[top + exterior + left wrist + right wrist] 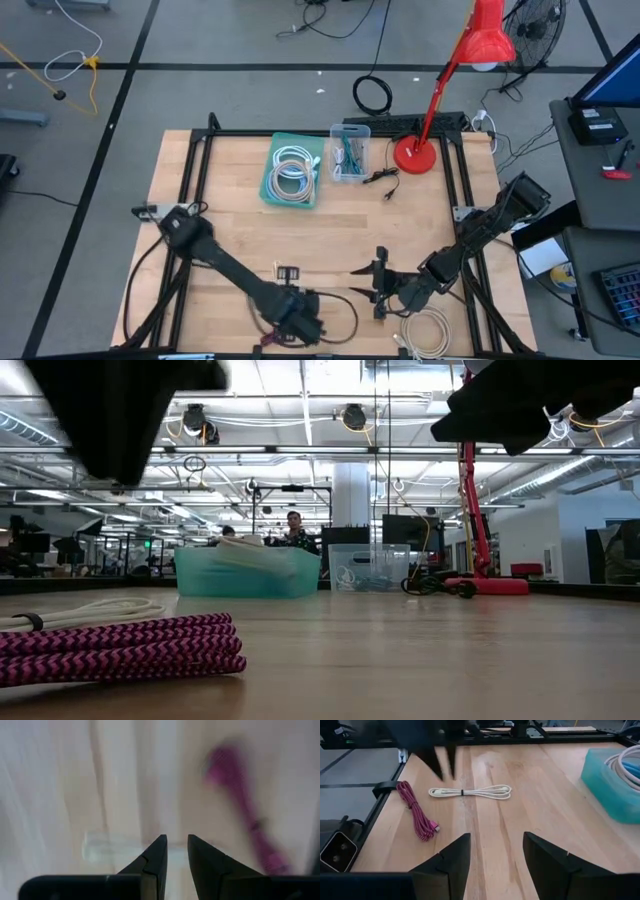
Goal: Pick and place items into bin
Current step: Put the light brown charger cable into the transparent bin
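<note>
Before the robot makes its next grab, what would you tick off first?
1. Maroon cord lying free on the table: ok.
2. Cream cord apart from it, not tangled: ok.
3. Left gripper empty, fingers slightly apart, above the table near the maroon cord: ok.
4. Right gripper empty, fingers partly open: ok.
5. Teal bin unblocked: ok.
6. Room left beside its white coils: cannot tell.

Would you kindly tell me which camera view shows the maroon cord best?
The right wrist view: the whole maroon cord lies sharp on the wood. The low view shows it close, edge-on; the left wrist view blurs it; the high view hides it.
</note>
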You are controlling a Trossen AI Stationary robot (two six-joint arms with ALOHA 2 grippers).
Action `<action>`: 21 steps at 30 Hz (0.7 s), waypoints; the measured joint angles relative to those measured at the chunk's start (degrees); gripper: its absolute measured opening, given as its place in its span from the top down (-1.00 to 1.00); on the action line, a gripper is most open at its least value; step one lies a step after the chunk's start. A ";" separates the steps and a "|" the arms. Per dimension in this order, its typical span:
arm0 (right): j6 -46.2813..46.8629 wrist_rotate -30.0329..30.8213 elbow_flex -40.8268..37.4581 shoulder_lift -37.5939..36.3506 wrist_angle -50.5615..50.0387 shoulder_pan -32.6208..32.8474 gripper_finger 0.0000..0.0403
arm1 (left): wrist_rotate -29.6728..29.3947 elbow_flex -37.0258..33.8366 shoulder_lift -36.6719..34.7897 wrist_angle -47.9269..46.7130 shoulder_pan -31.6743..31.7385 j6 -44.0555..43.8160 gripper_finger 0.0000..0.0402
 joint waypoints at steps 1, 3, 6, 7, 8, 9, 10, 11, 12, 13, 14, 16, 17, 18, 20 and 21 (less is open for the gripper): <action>0.09 -0.01 0.00 0.00 -0.04 0.01 0.15 | 0.57 1.16 1.71 -3.66 0.22 -3.21 0.60; 0.10 0.03 0.00 0.00 -0.20 0.34 0.15 | 3.14 2.13 3.61 -7.99 1.00 -11.01 0.60; 0.32 -0.01 0.02 0.00 -0.25 0.60 0.15 | 4.72 1.55 3.34 -9.53 1.94 -25.00 0.60; 0.46 0.02 0.03 0.00 -0.30 0.73 0.15 | 4.69 1.44 3.03 -9.45 2.10 -27.75 0.60; 0.47 0.06 0.04 0.00 -0.41 0.82 0.15 | 4.09 1.40 2.77 -9.33 2.12 -30.66 0.60; 0.45 0.06 0.02 0.00 -0.55 0.97 0.15 | 3.83 1.40 2.37 -9.19 2.12 -33.12 0.60; 0.45 0.05 0.04 0.00 -0.60 1.14 0.15 | 3.36 1.40 1.65 -9.35 2.08 -35.39 0.60; 0.45 0.06 0.04 0.00 -0.81 1.44 0.15 | 2.19 1.41 1.03 -9.46 2.02 -37.77 0.60; 0.43 0.04 0.04 0.00 -0.94 1.71 0.15 | 0.92 1.50 0.64 -9.47 1.88 -40.09 0.60; 0.41 0.03 0.04 0.00 -0.95 2.04 0.15 | 0.14 1.53 0.23 -9.44 1.68 -42.07 0.60; 0.37 0.09 0.04 0.00 -0.93 2.38 0.15 | -0.72 1.50 0.09 -9.48 1.34 -43.54 0.60; 0.28 0.25 0.04 0.00 -0.86 2.81 0.15 | -1.61 1.44 0.11 -9.37 0.93 -45.82 0.60; 0.16 0.25 0.04 0.01 -0.86 2.88 0.15 | -1.97 1.42 0.11 -9.41 0.60 -46.45 0.60; 0.08 0.27 0.04 0.01 -0.88 2.99 0.15 | -2.10 1.42 0.11 -9.43 0.12 -46.85 0.60; -0.08 0.28 0.04 0.01 -0.88 2.99 0.15 | -2.15 0.47 0.01 -9.34 -0.91 -47.36 0.60; -0.19 0.28 0.04 0.02 -0.88 2.99 0.15 | -1.83 -0.28 0.02 -9.44 -1.37 -47.79 0.60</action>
